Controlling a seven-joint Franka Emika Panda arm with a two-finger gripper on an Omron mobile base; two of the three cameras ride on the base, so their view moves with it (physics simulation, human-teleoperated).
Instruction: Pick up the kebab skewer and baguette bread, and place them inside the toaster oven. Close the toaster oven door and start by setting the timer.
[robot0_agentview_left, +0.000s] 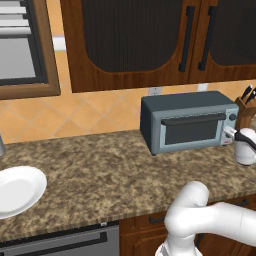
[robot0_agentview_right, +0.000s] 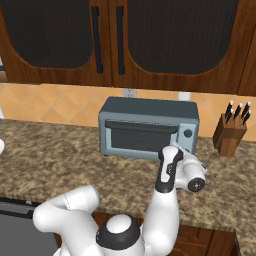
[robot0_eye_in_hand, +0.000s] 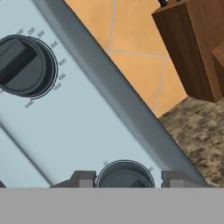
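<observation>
The blue-grey toaster oven (robot0_agentview_left: 187, 122) (robot0_agentview_right: 147, 127) stands at the back of the counter. Its toaster oven door (robot0_agentview_left: 192, 129) (robot0_agentview_right: 142, 137) is shut, with the dark bar handle along the top. My gripper (robot0_agentview_left: 229, 133) (robot0_agentview_right: 184, 151) (robot0_eye_in_hand: 127, 177) is pressed up to the oven's right-hand control panel. Its two fingertips sit on either side of the lower knob (robot0_eye_in_hand: 124, 175) and are open around it. The upper knob (robot0_eye_in_hand: 24, 65), ringed with numbers, is free. The kebab skewer and baguette bread are hidden from view.
A wooden knife block (robot0_agentview_left: 245, 112) (robot0_agentview_right: 230, 135) (robot0_eye_in_hand: 192, 48) stands just right of the oven, close to my hand. A bare white plate (robot0_agentview_left: 17, 190) lies at the counter's far left. Dark wall cabinets hang above the oven.
</observation>
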